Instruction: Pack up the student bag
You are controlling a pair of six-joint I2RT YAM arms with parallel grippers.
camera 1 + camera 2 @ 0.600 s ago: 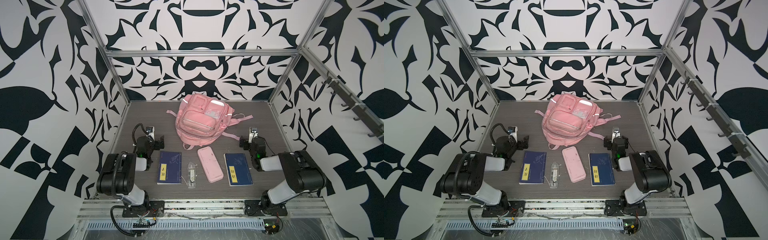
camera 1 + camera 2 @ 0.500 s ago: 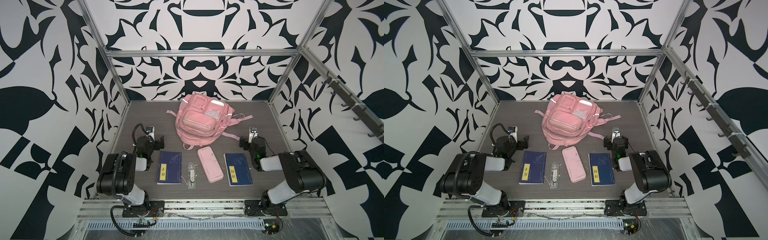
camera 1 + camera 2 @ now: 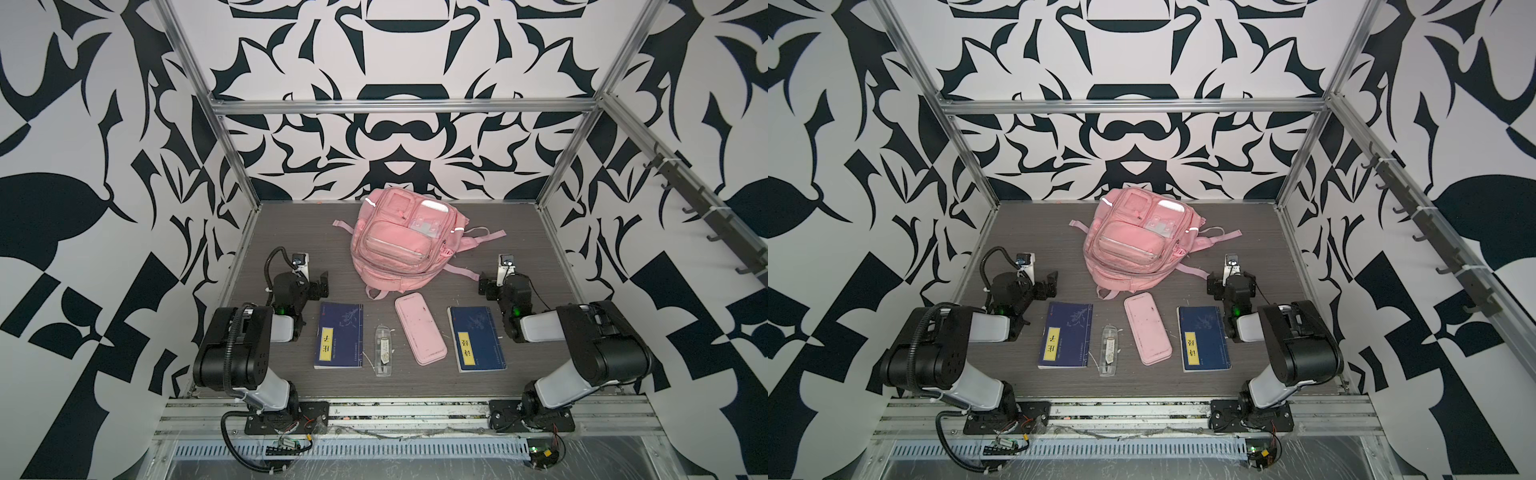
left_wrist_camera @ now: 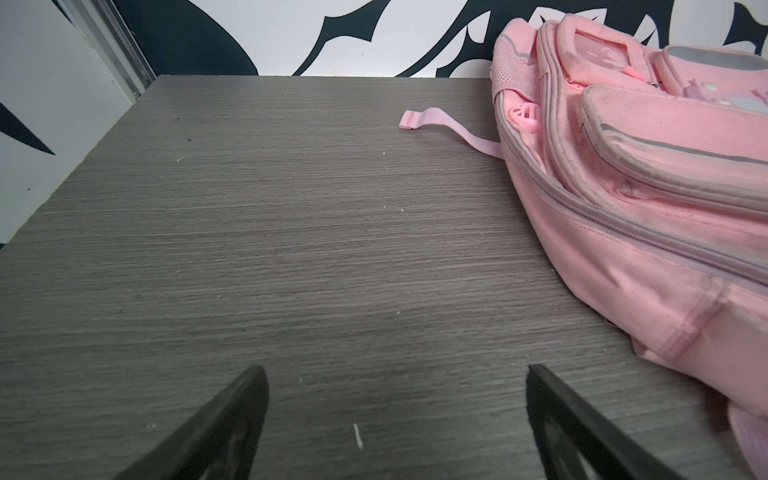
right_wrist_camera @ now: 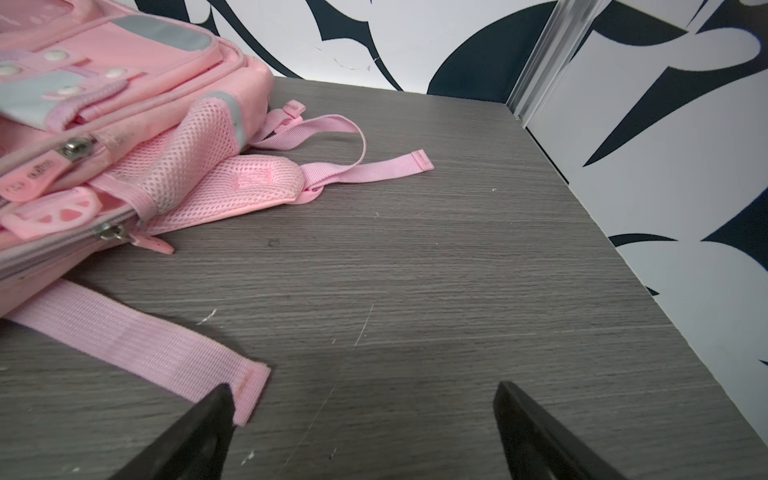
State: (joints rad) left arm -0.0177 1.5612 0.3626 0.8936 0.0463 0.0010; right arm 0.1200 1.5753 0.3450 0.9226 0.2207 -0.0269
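Note:
The student bag (image 3: pixel 401 243) is a pink backpack lying front up at the back middle of the table in both top views (image 3: pixel 1138 245). Its zips look closed in the left wrist view (image 4: pixel 648 187) and the right wrist view (image 5: pixel 104 137). My left gripper (image 3: pixel 318 284) rests low on the table left of the bag, open and empty (image 4: pixel 395 370). My right gripper (image 3: pixel 486 286) rests low to the bag's right, open and empty (image 5: pixel 361 386). A loose pink strap end (image 5: pixel 178 357) lies just beside one of its fingers.
In front of the bag lie a blue book (image 3: pixel 338 340), a small clear plastic case (image 3: pixel 383 351), a flat pink pencil case (image 3: pixel 419 328) and a second blue book (image 3: pixel 476 345). Patterned walls with metal posts close in the grey table (image 3: pixel 291 232) on three sides.

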